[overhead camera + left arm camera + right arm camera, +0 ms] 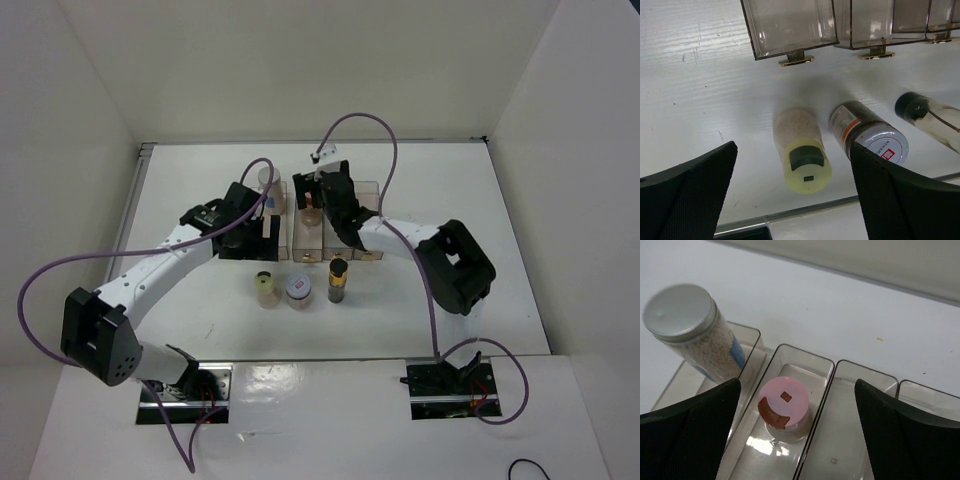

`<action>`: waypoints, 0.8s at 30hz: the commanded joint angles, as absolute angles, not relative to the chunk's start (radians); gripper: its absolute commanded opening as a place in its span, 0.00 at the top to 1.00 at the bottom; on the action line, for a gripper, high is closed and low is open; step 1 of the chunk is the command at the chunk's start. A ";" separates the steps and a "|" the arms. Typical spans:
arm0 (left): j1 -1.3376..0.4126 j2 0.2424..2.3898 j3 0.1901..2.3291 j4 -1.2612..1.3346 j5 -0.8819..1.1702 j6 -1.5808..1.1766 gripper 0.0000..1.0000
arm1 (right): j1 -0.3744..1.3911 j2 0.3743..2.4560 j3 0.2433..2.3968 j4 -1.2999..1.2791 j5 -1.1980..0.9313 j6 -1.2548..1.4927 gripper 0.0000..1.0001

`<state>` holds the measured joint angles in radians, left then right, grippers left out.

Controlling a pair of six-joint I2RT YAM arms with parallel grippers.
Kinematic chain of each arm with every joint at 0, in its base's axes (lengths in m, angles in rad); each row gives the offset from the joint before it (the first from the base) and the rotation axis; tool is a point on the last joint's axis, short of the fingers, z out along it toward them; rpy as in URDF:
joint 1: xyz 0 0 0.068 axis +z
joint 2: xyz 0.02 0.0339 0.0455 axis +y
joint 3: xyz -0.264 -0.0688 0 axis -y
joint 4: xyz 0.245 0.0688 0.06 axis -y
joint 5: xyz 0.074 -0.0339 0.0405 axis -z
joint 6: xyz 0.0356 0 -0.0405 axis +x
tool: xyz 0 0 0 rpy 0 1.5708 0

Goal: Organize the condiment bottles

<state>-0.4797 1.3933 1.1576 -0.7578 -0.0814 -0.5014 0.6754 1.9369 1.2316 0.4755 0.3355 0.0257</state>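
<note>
Three of the condiment bottles stand loose on the counter [450, 200], in a row at the centre of the overhead view just below the rack [866, 371]. The yellow-capped bottle [801, 150] is on the left, the squat jar [871, 136] in the middle and the slim black-capped bottle [927, 114] on the right. The other two are already housed: the tall grey-capped bottle [687, 332] in the leftmost compartment and the pink-capped bottle [785, 407] in the next one. The two compartments to their right hold nothing.

Your left hand [792, 145] is spread wide and holds nothing; in its wrist view the yellow cap sits between the fingers, low in the frame. Your right hand [797, 381] is equally wide and empty, poised above the pink cap.

Expect all three loose bottles to be light and rigid, with smooth round walls that will likely slide under a loose pinch (the pads look textured, which should help). Take the yellow-capped one across its body just under the cap, not on the cap itself, since a flip lid may pop. The jar is broad, so you will need nearly the full opening; grip it at mid-height. The black-capped one is narrow and tall for its base and looks the easiest to knock over, so close on it squarely, near its middle.
</note>
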 commanded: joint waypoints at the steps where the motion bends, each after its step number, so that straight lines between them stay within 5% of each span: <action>1: -0.474 1.345 1.157 -0.742 -0.061 -0.499 0.00 | 0.683 1.784 1.226 0.496 0.406 0.083 0.01; 14: -0.506 1.359 1.127 -0.750 -0.026 -0.489 0.00 | 0.562 1.592 1.316 -0.069 0.614 0.330 0.01; 24: -0.525 1.357 1.097 -0.792 -0.075 -0.500 0.00 | 0.354 1.446 1.077 -0.100 0.457 0.485 0.01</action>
